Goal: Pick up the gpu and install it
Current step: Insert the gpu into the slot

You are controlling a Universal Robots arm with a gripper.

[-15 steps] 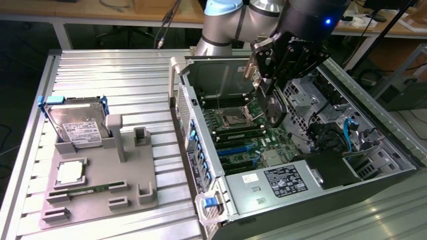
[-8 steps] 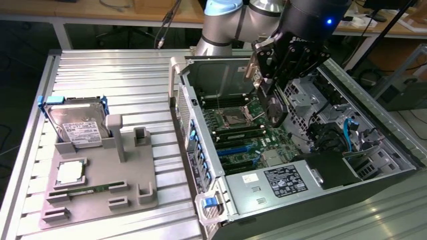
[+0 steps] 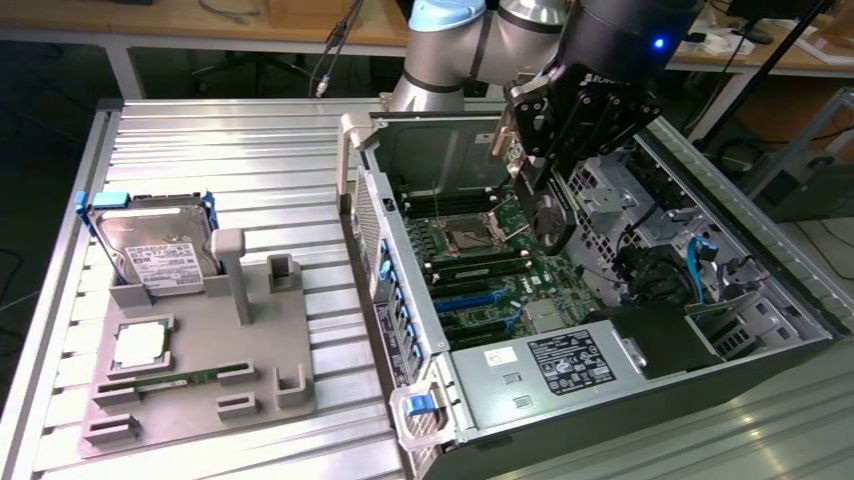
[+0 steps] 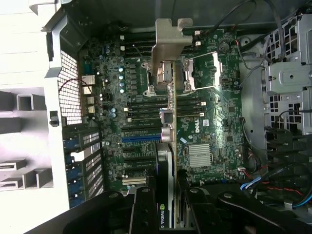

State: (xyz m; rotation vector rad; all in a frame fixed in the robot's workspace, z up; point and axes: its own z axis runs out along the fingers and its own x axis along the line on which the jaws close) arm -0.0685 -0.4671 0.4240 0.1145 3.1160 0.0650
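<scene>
Here, gpu (image 4: 166,126) between jaws, above motherboard (image 4: 209,122).

we see arm (image 3: 447,60) at far edge of scene, silver-grey links, pale blue joint cap, bent toward exterior view's right. black wrist (image 3: 621,40) at its end, small blue light lit, pointing down. gripper (image 3: 541,190) hangs below wrist, tilted a little toward exterior view's left, aimed downward. in wrist view we see two black fingers (image 4: 144,207) either side of gpu (image 4: 167,126), jaws partly closed, pinching card edge-on between them, card running lengthwise out past fingertips.
</scene>
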